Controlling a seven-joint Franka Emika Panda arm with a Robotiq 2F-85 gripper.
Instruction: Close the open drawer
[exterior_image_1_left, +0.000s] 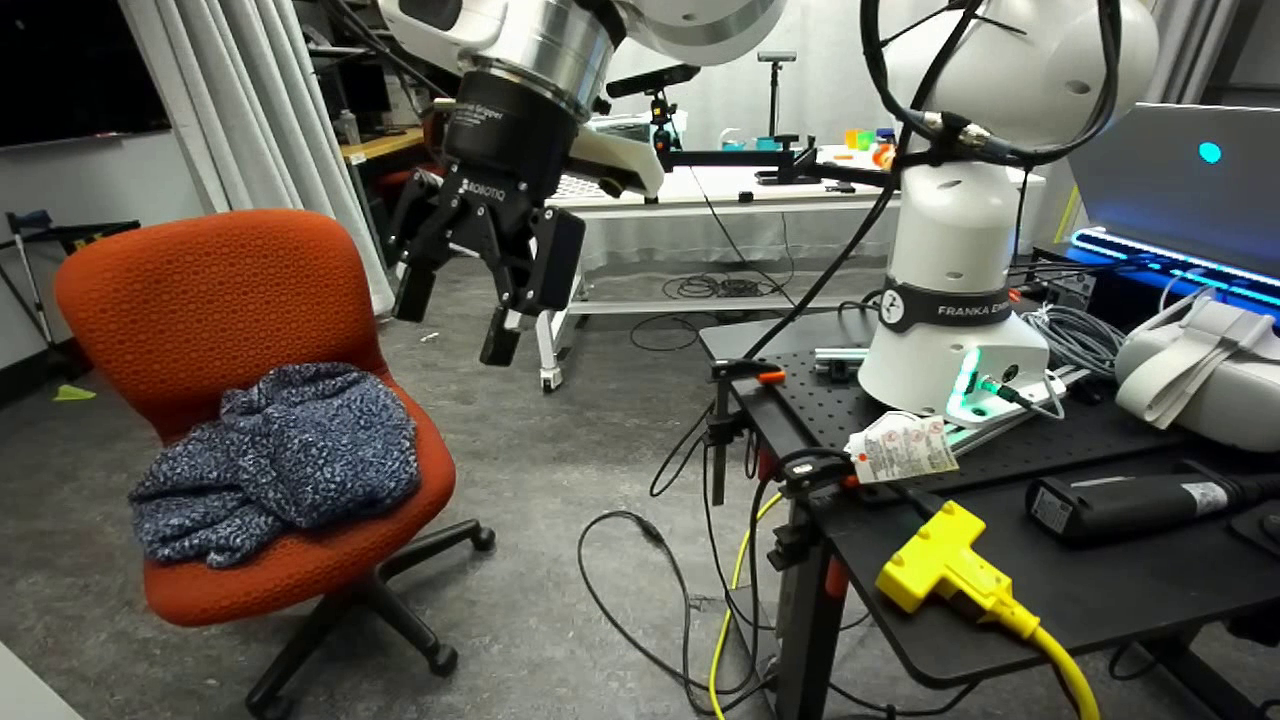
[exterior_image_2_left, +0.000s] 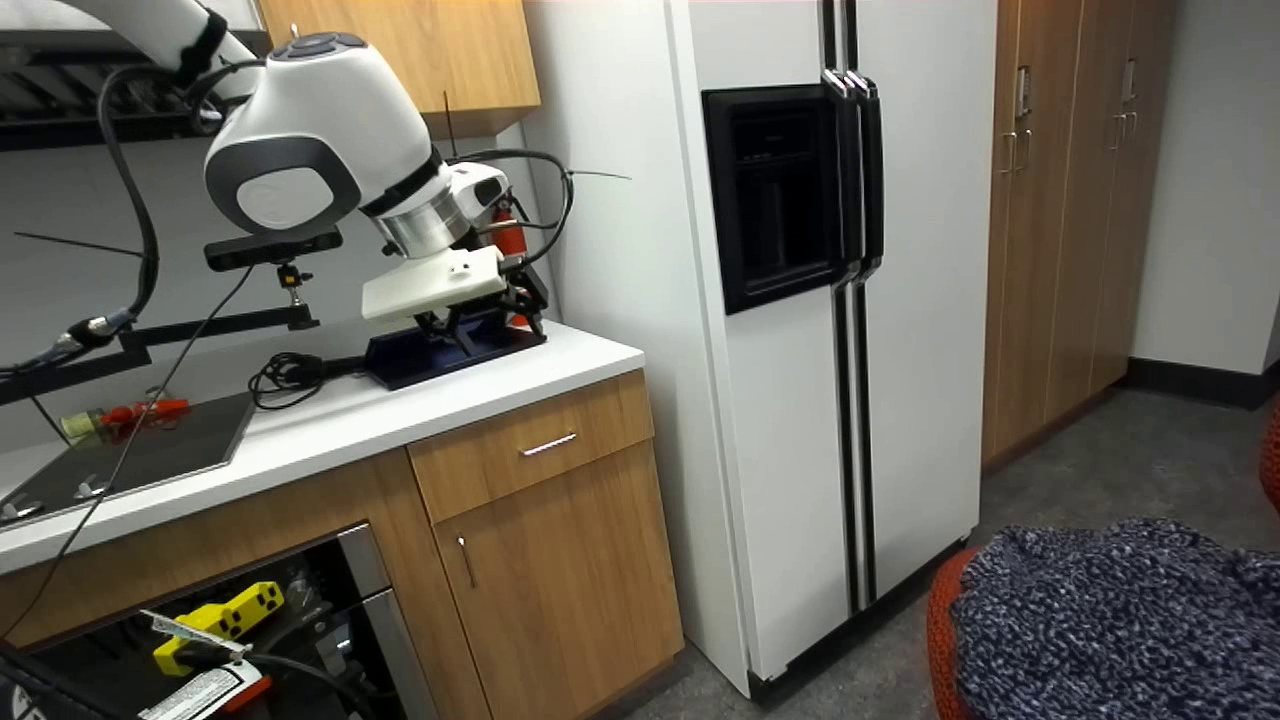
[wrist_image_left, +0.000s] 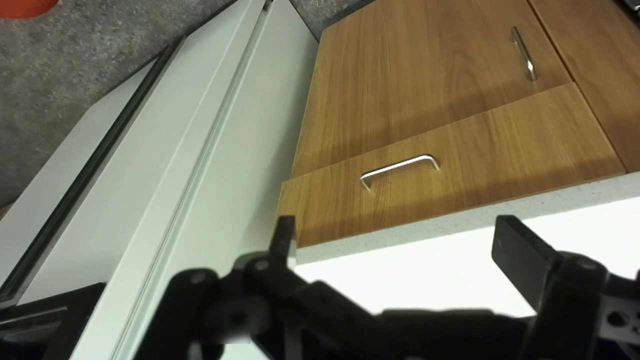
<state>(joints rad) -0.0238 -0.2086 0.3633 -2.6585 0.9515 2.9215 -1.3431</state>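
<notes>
The drawer's wooden front (wrist_image_left: 465, 160) with a bar handle (wrist_image_left: 400, 167) sits under the white countertop in the wrist view. Its front (exterior_image_2_left: 530, 455) also shows in an exterior view, above a cabinet door, and looks flush or nearly flush. Its white inside and rim do not show. My gripper (wrist_image_left: 395, 222) is open, with its two black fingers wide apart and nothing between them. In an exterior view my gripper (exterior_image_1_left: 455, 325) hangs in the air, pointing down. In an exterior view it is partly hidden behind a white box on the wrist.
A white fridge (exterior_image_2_left: 620, 300) stands beside the drawer cabinet. A dark blue tray (exterior_image_2_left: 420, 365) and a cable lie on the white countertop (exterior_image_2_left: 590, 350). An orange chair (exterior_image_1_left: 220, 310) with a blue-grey cloth (exterior_image_1_left: 310, 450) stands nearby. A black table (exterior_image_1_left: 1000, 580) holds the robot base.
</notes>
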